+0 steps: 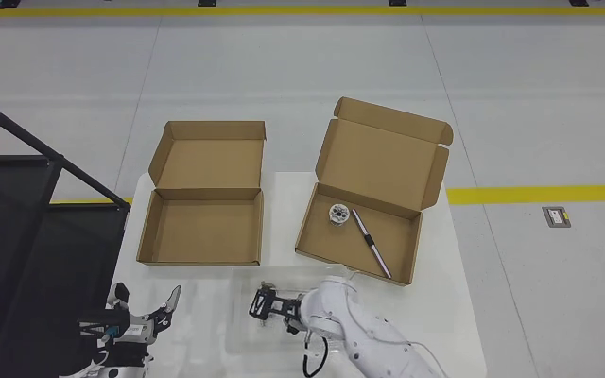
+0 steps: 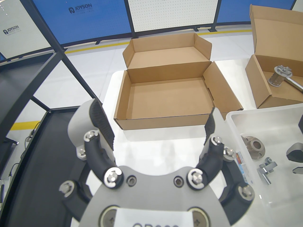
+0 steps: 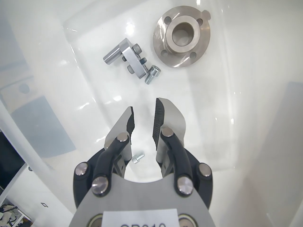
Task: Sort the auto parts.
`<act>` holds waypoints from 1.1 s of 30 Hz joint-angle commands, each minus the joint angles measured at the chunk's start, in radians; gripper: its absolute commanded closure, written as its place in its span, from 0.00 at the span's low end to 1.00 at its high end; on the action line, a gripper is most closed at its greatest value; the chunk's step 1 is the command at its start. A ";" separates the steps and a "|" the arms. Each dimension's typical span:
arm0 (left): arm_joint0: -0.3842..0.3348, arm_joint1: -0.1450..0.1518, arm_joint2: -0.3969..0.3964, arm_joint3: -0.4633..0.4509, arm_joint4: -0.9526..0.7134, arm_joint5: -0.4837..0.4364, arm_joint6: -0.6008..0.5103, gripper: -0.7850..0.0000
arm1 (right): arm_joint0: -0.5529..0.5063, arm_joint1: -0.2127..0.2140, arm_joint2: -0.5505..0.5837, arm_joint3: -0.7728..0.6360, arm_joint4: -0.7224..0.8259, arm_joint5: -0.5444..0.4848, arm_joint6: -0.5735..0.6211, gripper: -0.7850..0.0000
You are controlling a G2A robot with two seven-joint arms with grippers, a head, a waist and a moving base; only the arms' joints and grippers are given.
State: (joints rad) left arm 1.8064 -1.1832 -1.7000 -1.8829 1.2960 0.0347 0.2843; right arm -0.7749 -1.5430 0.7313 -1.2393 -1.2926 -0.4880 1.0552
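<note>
Auto parts, a flange [image 3: 181, 36], a small bracket [image 3: 132, 60] and a loose bolt [image 3: 138, 159], lie in the clear bin [image 2: 258, 111]. The right gripper [image 3: 144, 106] hangs above them, narrowly open and empty. With such a gap it may push the flange away instead of spanning it. The left gripper [image 2: 155, 108] is wide open.

Factory-style robotics lab, blue and white pegboard partitions [image 2: 172, 8], yellow floor lines [image 1: 525, 195], black metal rack [image 1: 57, 255]

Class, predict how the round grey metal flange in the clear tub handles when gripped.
Round grey metal flange: thick solid metal, so probably heavy and stiff. Smooth sheen suggests slippery. Lying flat, it is unlikely to roll.
</note>
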 commanded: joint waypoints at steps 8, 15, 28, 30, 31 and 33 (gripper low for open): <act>0.000 0.000 0.000 0.000 0.000 0.000 0.000 0.00 | 0.026 -0.019 -0.035 0.052 -0.011 0.036 -0.051 0.70; 0.000 0.000 0.000 0.000 0.000 0.000 0.000 0.00 | 0.039 -0.031 -0.055 0.081 -0.016 0.045 -0.082 0.70; 0.000 0.000 0.000 0.000 0.000 0.000 0.000 0.00 | 0.073 -0.059 -0.082 0.159 -0.020 0.078 -0.153 0.72; 0.000 0.000 0.000 0.000 0.000 0.000 0.000 0.00 | 0.077 -0.063 -0.084 0.168 -0.018 0.081 -0.161 0.72; 0.000 0.000 0.000 0.000 0.000 0.000 0.000 0.00 | 0.079 -0.064 -0.085 0.172 -0.018 0.081 -0.164 0.71; 0.000 0.000 0.000 0.000 0.000 0.000 0.000 0.00 | 0.083 -0.068 -0.088 0.181 -0.016 0.078 -0.167 0.71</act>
State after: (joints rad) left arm 1.8064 -1.1832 -1.7000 -1.8829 1.2960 0.0347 0.2843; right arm -0.6933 -1.6098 0.6444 -1.0623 -1.3096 -0.4083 0.8887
